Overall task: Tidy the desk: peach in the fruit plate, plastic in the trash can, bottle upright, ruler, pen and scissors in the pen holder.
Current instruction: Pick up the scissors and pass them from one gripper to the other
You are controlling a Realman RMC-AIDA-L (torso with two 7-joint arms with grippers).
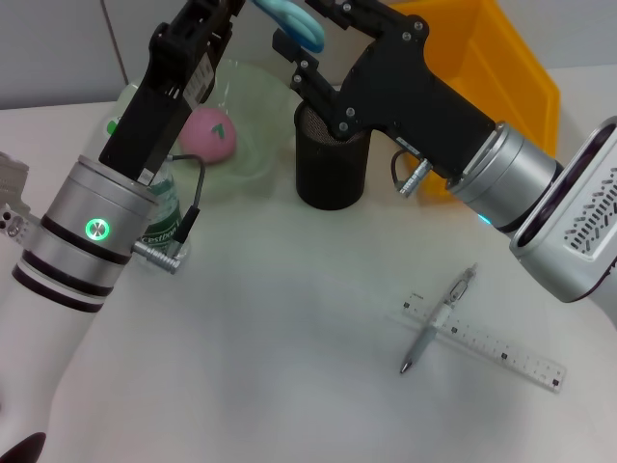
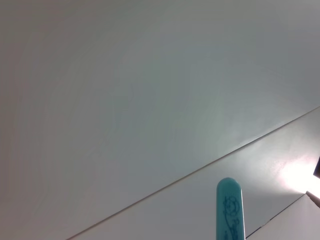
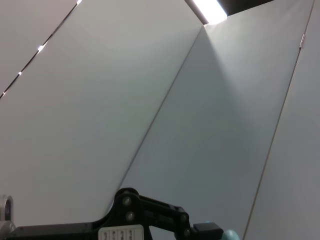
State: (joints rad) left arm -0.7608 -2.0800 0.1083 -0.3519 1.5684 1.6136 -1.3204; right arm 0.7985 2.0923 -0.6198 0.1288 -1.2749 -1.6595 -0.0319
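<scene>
The teal scissors (image 1: 294,21) hang at the top of the head view, above the black mesh pen holder (image 1: 331,159). My left gripper (image 1: 228,8) reaches up to them from the left and holds them; their teal end (image 2: 230,210) rises into the left wrist view. My right gripper (image 1: 313,29) sits against the scissors from the right. The pink peach (image 1: 210,133) lies in the pale green fruit plate (image 1: 255,145). The bottle (image 1: 164,217) stands upright behind my left arm. The pen (image 1: 439,318) lies across the ruler (image 1: 487,342) on the table. Plastic is in view.
A yellow bin (image 1: 492,68) stands at the back right, behind my right arm. The right wrist view shows a black gripper linkage (image 3: 150,215) against the white walls. Both arms cross over the back middle of the white table (image 1: 289,318).
</scene>
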